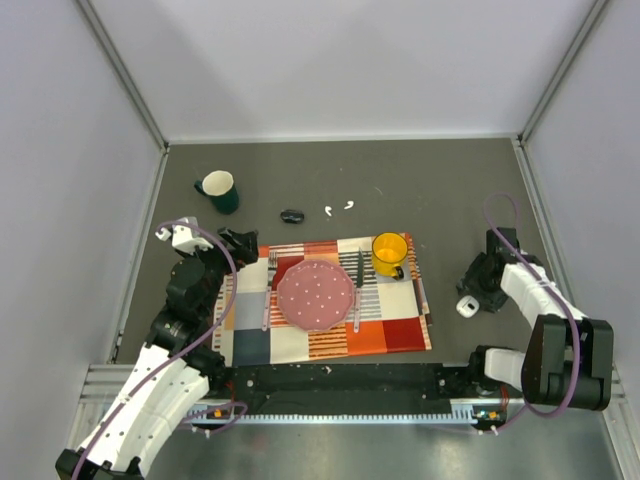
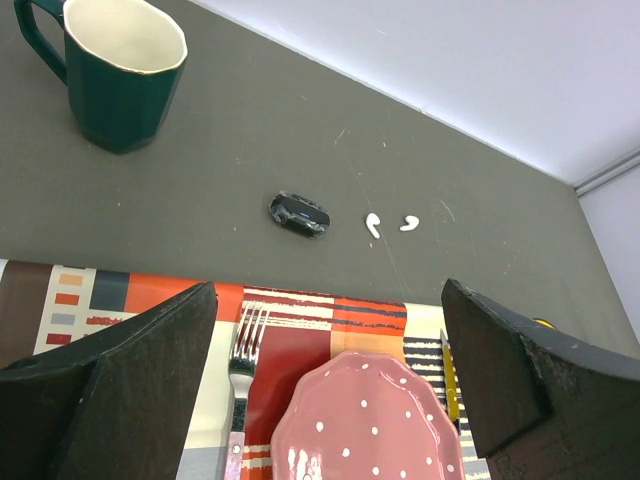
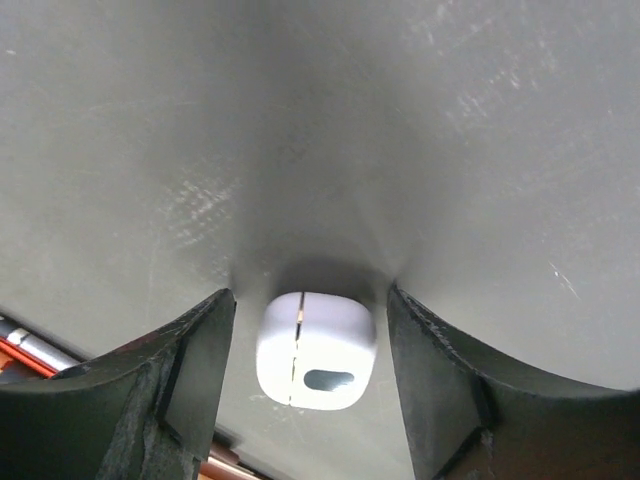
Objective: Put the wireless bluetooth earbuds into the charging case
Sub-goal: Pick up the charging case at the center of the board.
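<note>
**Right arm lines up on the charging case; earbuds untouched**

The step in hand looks like the first pick, of the case. The charging case [image 3: 315, 350] lies on the bare table [image 1: 300, 170] at the near right, just past the right edge of the checked placemat [image 1: 250, 340]. The right end effector [image 3: 308, 293] is down at table level with one finger on each side of the case. The jaws are spread, with a thin gap to the case on both sides, so nothing is pinched yet. A seam runs across the case and it appears to be closed.

The two earbuds [image 2: 373, 225] lie side by side on the far middle of the table, just right of a black oval object [image 2: 299, 213] and well apart from the case. The left end effector [image 2: 328, 300] hovers over the far-left part of the placemat with its jaws spread wide and empty, looking toward them.

The next move probably calls for a square squeeze across the case's flat sides — it is smooth and rounded, so an off-centre pinch could make it slip out. After that, the lid needs opening before either earbud can go in.
</note>
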Controlling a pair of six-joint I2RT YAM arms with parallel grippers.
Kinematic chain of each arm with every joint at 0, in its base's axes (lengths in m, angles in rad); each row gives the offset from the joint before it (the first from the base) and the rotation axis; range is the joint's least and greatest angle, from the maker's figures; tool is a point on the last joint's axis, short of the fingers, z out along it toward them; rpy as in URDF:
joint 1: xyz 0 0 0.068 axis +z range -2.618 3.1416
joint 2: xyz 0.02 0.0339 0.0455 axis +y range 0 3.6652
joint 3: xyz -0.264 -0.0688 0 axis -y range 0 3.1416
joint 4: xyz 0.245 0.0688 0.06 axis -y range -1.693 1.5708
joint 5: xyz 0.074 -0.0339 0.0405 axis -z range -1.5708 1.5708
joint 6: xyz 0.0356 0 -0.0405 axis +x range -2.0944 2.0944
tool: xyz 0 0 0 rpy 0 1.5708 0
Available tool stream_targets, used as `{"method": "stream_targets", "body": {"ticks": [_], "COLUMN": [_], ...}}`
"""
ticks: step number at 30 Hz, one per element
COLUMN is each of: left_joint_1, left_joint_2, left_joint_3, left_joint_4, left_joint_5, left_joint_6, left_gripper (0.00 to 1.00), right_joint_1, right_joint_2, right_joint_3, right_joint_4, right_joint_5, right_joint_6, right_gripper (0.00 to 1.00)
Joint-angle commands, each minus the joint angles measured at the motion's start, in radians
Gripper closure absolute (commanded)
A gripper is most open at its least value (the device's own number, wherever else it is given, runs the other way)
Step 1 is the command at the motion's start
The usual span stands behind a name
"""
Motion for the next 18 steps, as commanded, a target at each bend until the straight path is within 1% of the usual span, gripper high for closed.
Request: {"method": "stream_targets", "body": {"ticks": [1,5,11,12,13,16,18], "left_joint_1": [0.002,0.002,0.002,0.002,0.002,0.002,0.002], "left_joint_2": [-0.013,-0.017,-0.017,-0.017,-0.017,-0.017,-0.017], "left_joint_3": [0.006,0.008,0.011,0.013,0.013,0.011,0.011], "left_joint_4": [0.033,0.028,0.024,0.022,0.021,0.02,0.022], "left_joint_5": [0.009,0.001,0.004,0.006,0.006,0.006,0.007], "left_joint_6": [0.008,0.012,0.02,0.021,0.023,0.023,0.024], "left_gripper": [0.01,0.01,0.01,0.01,0.01,0.01,0.01], "right_joint_1": [-0.003,-0.004,-0.003,-0.003,-0.003,0.002,0.013], "right_joint_2": [0.032,0.036,0.056,0.055,0.053,0.035,0.016], "right_joint_3": [-0.067,-0.083,-0.083,-0.081,-0.078,-0.072,-0.07], "right_joint_4": [0.18,0.19,0.2,0.191,0.182,0.139,0.131], "right_joint_5": [-0.148,-0.14,-0.178,-0.175,-0.156,-0.082,-0.06], "right_joint_6": [0.021,0.015,0.015,0.015,0.016,0.041,0.048], "right_gripper": [0.41,0.46,0.49,0.48,0.42,0.33,0.31]}}
